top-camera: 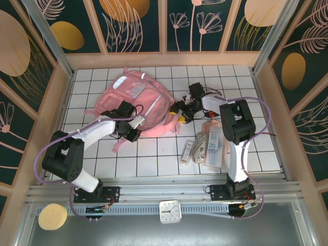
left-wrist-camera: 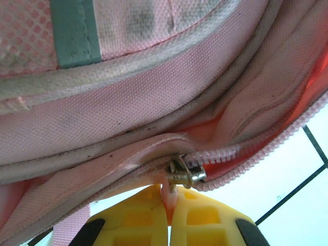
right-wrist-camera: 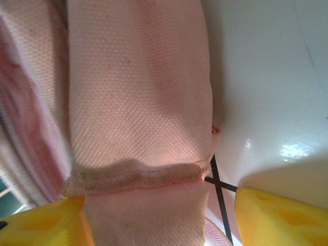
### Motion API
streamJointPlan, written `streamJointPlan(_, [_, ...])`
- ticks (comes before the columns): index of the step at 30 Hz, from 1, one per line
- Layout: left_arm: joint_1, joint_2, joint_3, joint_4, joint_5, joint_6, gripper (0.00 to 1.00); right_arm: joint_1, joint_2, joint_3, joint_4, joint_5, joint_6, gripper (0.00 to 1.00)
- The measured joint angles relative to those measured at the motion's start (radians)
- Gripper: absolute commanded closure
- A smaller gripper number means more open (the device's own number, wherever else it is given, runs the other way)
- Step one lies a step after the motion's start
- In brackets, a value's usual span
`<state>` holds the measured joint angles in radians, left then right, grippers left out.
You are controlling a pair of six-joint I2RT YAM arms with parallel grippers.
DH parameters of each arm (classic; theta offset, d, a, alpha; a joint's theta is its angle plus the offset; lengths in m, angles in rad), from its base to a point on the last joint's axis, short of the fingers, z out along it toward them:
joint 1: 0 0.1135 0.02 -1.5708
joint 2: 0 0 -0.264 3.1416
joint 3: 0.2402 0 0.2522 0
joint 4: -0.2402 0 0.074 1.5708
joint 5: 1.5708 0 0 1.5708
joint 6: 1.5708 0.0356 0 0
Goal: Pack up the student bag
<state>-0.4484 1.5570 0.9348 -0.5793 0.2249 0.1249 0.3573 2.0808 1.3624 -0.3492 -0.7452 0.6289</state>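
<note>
Student bag (top-camera: 134,102): L gripper (left-wrist-camera: 168,204) pinches its zip pull (left-wrist-camera: 180,173), R gripper (right-wrist-camera: 161,218) spread wide astride its fabric.

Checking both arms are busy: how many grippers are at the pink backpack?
2. The left gripper pinches the zip pull at the backpack's near edge; the right gripper stands open astride a fabric band on its right side.

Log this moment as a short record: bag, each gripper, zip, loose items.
bag: student bag, pink, lying on the tiled table
left gripper: shut on the zip pull
zip: teeth parted to the right of the slider in the left wrist view
right gripper: open, pink bag fabric between its fingers
loose items: stationery pouch right of the bag, apart from it
</note>
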Motion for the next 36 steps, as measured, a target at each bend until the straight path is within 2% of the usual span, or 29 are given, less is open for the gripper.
streamJointPlan(3, [0.000,0.000,0.000,0.000,0.000,0.000,0.99,-0.013,-0.021,-0.039,0.066,-0.047,0.052,0.31])
streamJointPlan(5, [0.000,0.000,0.000,0.000,0.000,0.000,0.99,-0.009,-0.019,-0.024,0.073,-0.057,0.063,0.39])
streamJointPlan(6, [0.000,0.000,0.000,0.000,0.000,0.000,0.99,-0.005,-0.015,-0.008,0.069,-0.059,0.063,0.46])
streamJointPlan(8, [0.000,0.000,0.000,-0.001,0.002,-0.005,0.99,0.011,0.002,0.050,0.042,-0.048,0.059,1.00])
streamJointPlan(13, [0.005,0.013,0.038,-0.024,0.020,-0.073,0.99,0.038,0.005,0.089,0.092,0.027,0.082,1.00])
streamJointPlan(20, [0.009,0.023,0.112,-0.078,0.133,-0.252,0.96,0.066,-0.104,-0.048,0.202,0.152,0.123,1.00])
streamJointPlan(27, [-0.023,0.146,0.220,-0.092,0.188,-0.435,0.94,0.095,-0.128,-0.065,0.295,0.253,0.155,1.00])
streamJointPlan(28, [-0.034,0.169,0.239,-0.095,0.191,-0.447,0.90,0.097,-0.127,-0.060,0.299,0.265,0.156,1.00])
streamJointPlan(29, [-0.043,0.189,0.256,-0.099,0.196,-0.454,0.80,0.098,-0.127,-0.052,0.299,0.275,0.156,1.00])
streamJointPlan(30, [-0.055,0.210,0.274,-0.099,0.208,-0.460,0.58,0.098,-0.126,-0.042,0.298,0.282,0.156,1.00])
streamJointPlan(31, [-0.067,0.224,0.288,-0.085,0.237,-0.463,0.40,0.099,-0.126,-0.035,0.295,0.279,0.156,0.95])
streamJointPlan(32, [-0.081,0.230,0.301,-0.069,0.249,-0.465,0.31,0.103,-0.126,-0.034,0.288,0.275,0.155,0.86])
streamJointPlan(33, [-0.092,0.231,0.315,-0.067,0.259,-0.463,0.08,0.109,-0.126,-0.033,0.277,0.279,0.155,0.76])
streamJointPlan(34, [-0.103,0.228,0.332,-0.068,0.269,-0.458,0.01,0.111,-0.126,-0.031,0.254,0.282,0.150,0.69])
streamJointPlan(36, [-0.114,0.224,0.362,-0.059,0.272,-0.440,0.01,0.107,-0.126,-0.018,0.176,0.298,0.118,0.62])
